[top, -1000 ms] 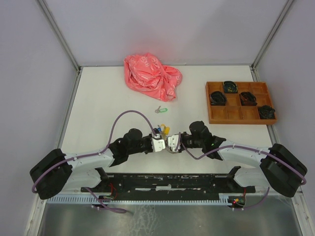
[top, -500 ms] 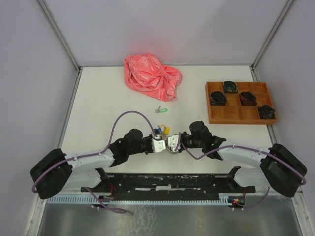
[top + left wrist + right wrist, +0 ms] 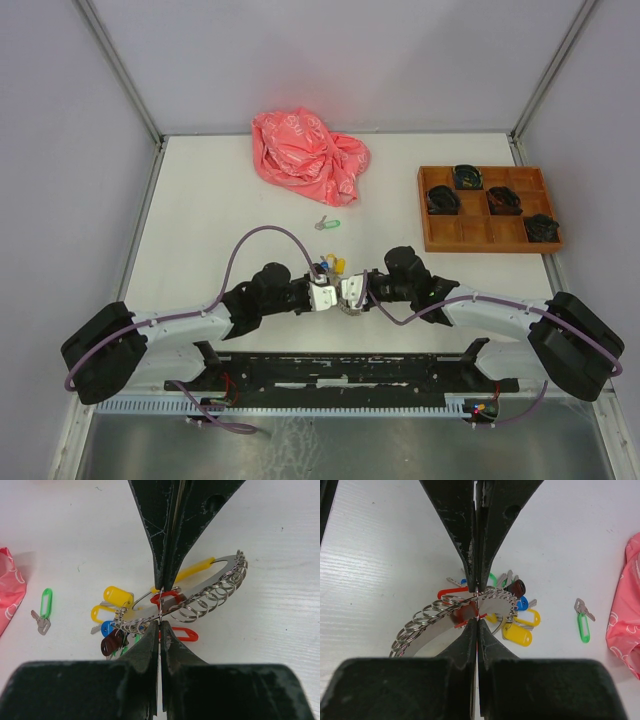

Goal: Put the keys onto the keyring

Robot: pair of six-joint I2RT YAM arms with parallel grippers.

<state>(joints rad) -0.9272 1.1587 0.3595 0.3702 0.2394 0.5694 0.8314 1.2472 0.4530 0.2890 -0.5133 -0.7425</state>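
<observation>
The left gripper (image 3: 160, 627) is pressed together, and its tips meet the tips of the right gripper (image 3: 476, 625), which is pressed together too and comes from the opposite side. Between the two pairs of tips there is a thin wire ring, and both seem to pinch it at the same place. This ring belongs to the keyring (image 3: 225, 562), a flat silver loop that carries a long row of small split rings, at the middle of both wrist views. A red tag (image 3: 182, 634) shows just beside the tips, touching the loop, but I cannot tell if its key is already threaded or only lies there. Left of the tips in the left wrist view is a bunch of keys (image 3: 117, 596) with yellow, blue and dark tags. The green-tagged key (image 3: 327, 224) lies alone on the table (image 3: 200, 200), above the grippers in the top view and well apart from the keyring, below the pink bag (image 3: 305, 155). So I judge the task is in an early or middle stage: one ring is being worked on, and at least the green-tagged key is not yet picked up. A wooden tray (image 3: 440, 240) stands at the right. I can read no brand or writing anywhere; the tags look blank.
</observation>
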